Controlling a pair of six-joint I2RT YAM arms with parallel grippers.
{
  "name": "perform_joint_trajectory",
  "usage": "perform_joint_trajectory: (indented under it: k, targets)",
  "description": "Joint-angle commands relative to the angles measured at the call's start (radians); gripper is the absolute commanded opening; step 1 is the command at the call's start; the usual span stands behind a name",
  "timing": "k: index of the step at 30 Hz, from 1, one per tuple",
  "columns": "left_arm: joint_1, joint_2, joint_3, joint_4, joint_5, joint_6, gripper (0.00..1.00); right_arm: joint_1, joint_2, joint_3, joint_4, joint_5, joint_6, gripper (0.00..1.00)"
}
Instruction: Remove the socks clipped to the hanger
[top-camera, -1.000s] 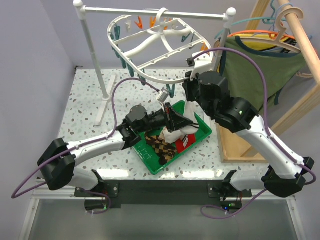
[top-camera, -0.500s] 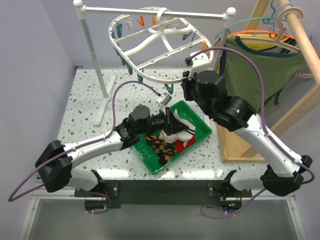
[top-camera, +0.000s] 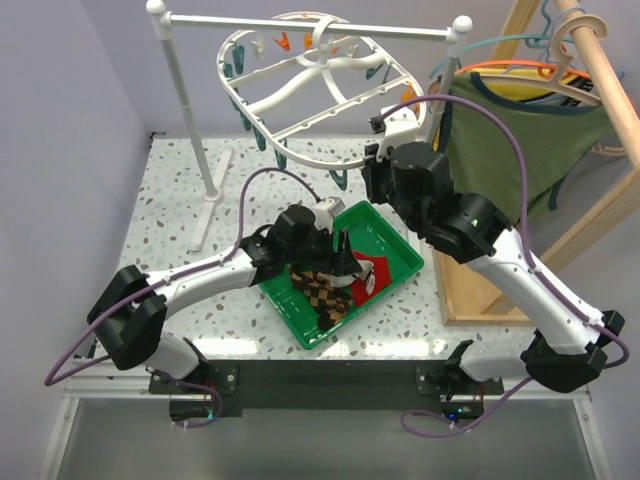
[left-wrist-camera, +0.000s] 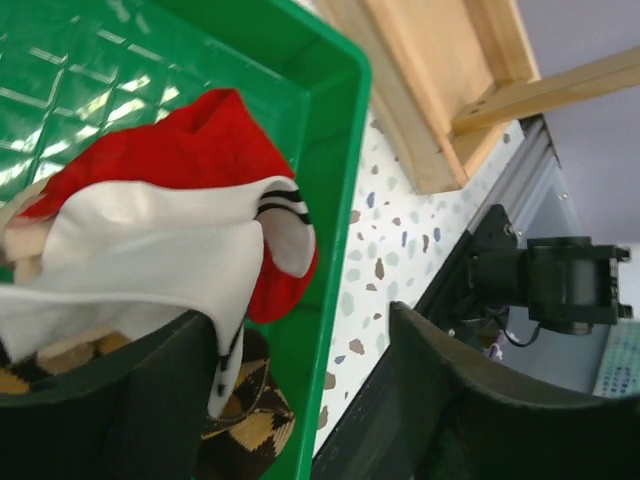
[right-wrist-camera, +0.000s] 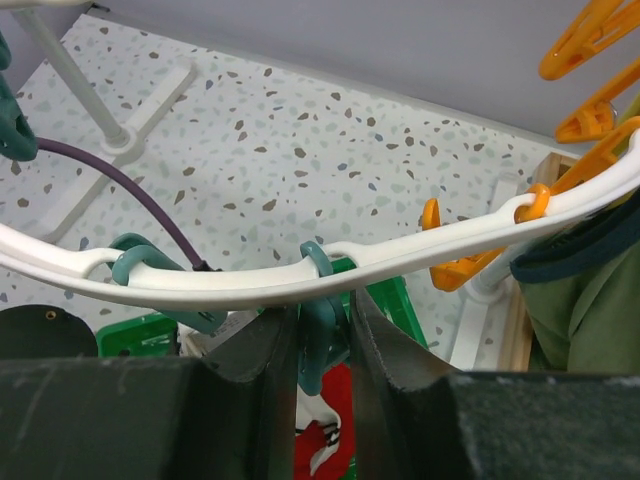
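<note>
The white oval hanger (top-camera: 300, 150) hangs from the rail, and no socks show on its pegs. My right gripper (top-camera: 374, 162) reaches up to its near rim (right-wrist-camera: 420, 250). There my right gripper (right-wrist-camera: 322, 310) has its narrow-set jaws on either side of a teal clothespin (right-wrist-camera: 322, 340). The socks lie in a green tray (top-camera: 395, 245): a red one (left-wrist-camera: 210, 150), a white one (left-wrist-camera: 150, 250) and a brown checkered one (left-wrist-camera: 250, 420). My left gripper (top-camera: 343, 255) hovers low over them. In its wrist view the left gripper (left-wrist-camera: 300, 315) is open, and the white sock's edge drapes against one finger.
A white rail stand (top-camera: 185, 110) carries the hanger at the back left. An olive-green top (top-camera: 520, 130) hangs on a wooden frame (top-camera: 600, 70) to the right, whose base (left-wrist-camera: 420, 80) sits beside the tray. Orange pegs (right-wrist-camera: 590, 40) dangle from the hanger's far side.
My left gripper moved down over the tray and opened, and the white sock now lies in the tray. My right gripper stayed at the teal clothespin. The hanger swung back slightly.
</note>
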Motion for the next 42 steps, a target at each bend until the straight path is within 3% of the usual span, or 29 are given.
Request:
perform_joint_trajectory:
  k: [1, 2, 3, 9, 10, 12, 14, 17, 23, 27, 30, 35, 37, 42]
  targets:
    - [0.004, -0.021, 0.051, -0.139, -0.116, 0.065, 0.75, 0.001, -0.011, 0.011, -0.042, 0.003, 0.066, 0.05]
    - [0.004, -0.026, 0.057, -0.156, -0.134, 0.09, 0.78, 0.004, -0.013, 0.009, -0.057, -0.003, 0.074, 0.06]
    - [0.002, -0.027, 0.063, -0.173, -0.163, 0.105, 1.0, 0.002, -0.014, 0.006, -0.063, -0.008, 0.091, 0.08]
    - [0.001, -0.073, 0.114, -0.339, -0.294, 0.174, 1.0, 0.002, -0.031, 0.003, -0.126, -0.027, 0.154, 0.34]
    - [0.002, -0.093, 0.103, -0.321, -0.289, 0.168, 1.0, 0.002, -0.036, 0.003, -0.152, -0.027, 0.163, 0.47]
    - [0.002, -0.165, 0.049, -0.252, -0.248, 0.156, 1.0, 0.002, -0.043, 0.014, -0.183, -0.03, 0.192, 0.59]
    - [0.002, -0.216, -0.009, -0.204, -0.222, 0.144, 1.0, 0.002, -0.051, 0.024, -0.228, -0.037, 0.215, 0.79]
    - [0.002, -0.302, -0.044, -0.173, -0.208, 0.144, 1.0, 0.002, -0.076, 0.027, -0.28, -0.048, 0.243, 0.99]
    - [0.001, -0.464, -0.106, -0.11, -0.171, 0.127, 1.0, 0.002, -0.25, -0.149, -0.239, -0.157, 0.286, 0.99]
    - [0.0, -0.567, -0.194, 0.012, -0.14, 0.095, 1.0, 0.002, -0.359, -0.377, -0.11, -0.287, 0.303, 0.99]
    - [0.0, -0.699, -0.332, 0.157, -0.137, 0.049, 1.0, 0.002, -0.431, -0.573, 0.06, -0.397, 0.326, 0.99]
    - [-0.001, -0.95, -0.636, 0.438, -0.136, -0.077, 1.0, 0.002, -0.592, -0.966, 0.51, -0.51, 0.447, 0.99]
    - [0.0, -1.013, -0.736, 0.534, -0.14, -0.123, 1.0, 0.001, -0.619, -1.063, 0.687, -0.516, 0.494, 0.99]
    - [0.0, -1.231, -0.914, 0.702, -0.153, -0.188, 1.0, 0.001, -0.701, -1.314, 0.921, -0.473, 0.602, 0.99]
